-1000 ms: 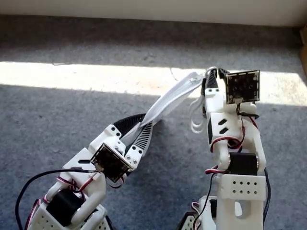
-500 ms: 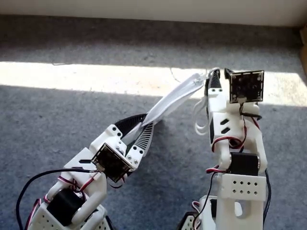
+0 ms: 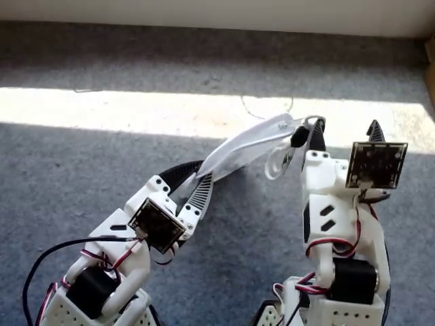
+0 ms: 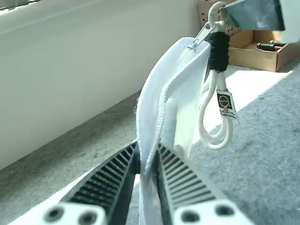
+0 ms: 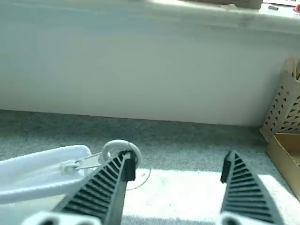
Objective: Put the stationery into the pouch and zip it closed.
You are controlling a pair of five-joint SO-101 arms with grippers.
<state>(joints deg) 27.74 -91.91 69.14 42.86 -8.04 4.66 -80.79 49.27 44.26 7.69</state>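
Pouch (image 3: 238,149) stays pinched in left gripper (image 4: 147,154). We find right gripper (image 5: 178,159) newly spread, ring (image 5: 119,142) still hooked; zipping looks done.

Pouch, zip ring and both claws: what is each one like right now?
pouch: lifted off the carpet, pinched at one end.
left gripper: shut on the pouch.
right gripper: open wide.
zip ring: at the pouch's far end, against one right finger, not pinched.
cord loop: dangling from the zip ring.
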